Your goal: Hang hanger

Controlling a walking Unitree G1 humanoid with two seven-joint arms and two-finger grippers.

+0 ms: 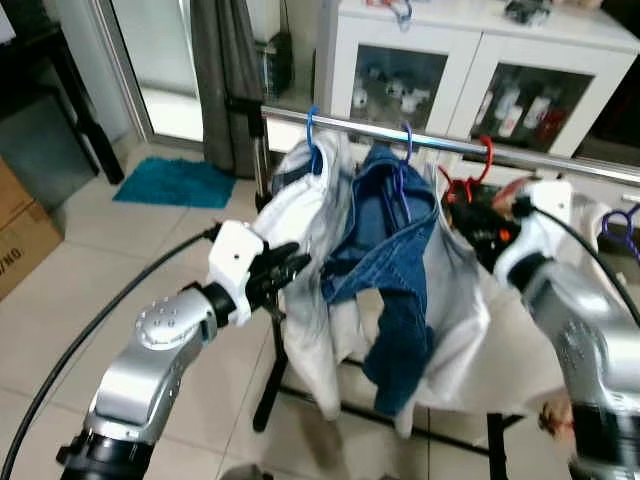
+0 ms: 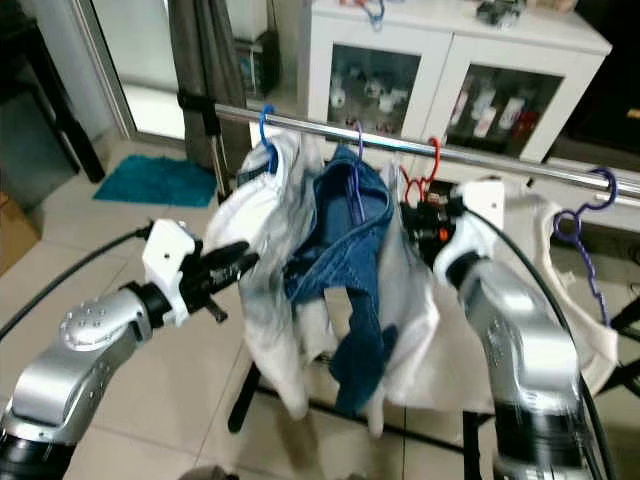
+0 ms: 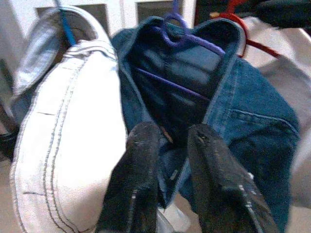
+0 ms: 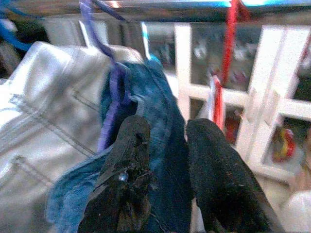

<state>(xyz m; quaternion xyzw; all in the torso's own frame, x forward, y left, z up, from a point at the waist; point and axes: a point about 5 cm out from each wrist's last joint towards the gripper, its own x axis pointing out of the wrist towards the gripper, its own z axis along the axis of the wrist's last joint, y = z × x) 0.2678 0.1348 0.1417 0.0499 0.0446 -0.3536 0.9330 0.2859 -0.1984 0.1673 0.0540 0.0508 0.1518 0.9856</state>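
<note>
Purple hanger (image 1: 401, 165) w/ blue denim (image 1: 395, 265) already hooked on rail (image 1: 470, 148), between white jacket (image 1: 300, 215) on left and red hanger (image 1: 480, 170) on right. Left gripper (image 1: 290, 265) sits at jacket/denim seam, fingers apart, holding nothing. Right gripper (image 4: 163, 160) near denim's right side, fingers parted w/ denim edge between, not clearly clamped. Judgement: hang looks done; to finish well, check hook seats fully over rail, back both arms out slowly, don't snag cloth.

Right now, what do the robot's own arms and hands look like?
Both arms are silver metal with rounded joint housings and black cuffs. Each wrist carries a white block, a black cable trailing from it. The left hand has two long black fingers; the right hand is black with an orange-red spot.
</note>
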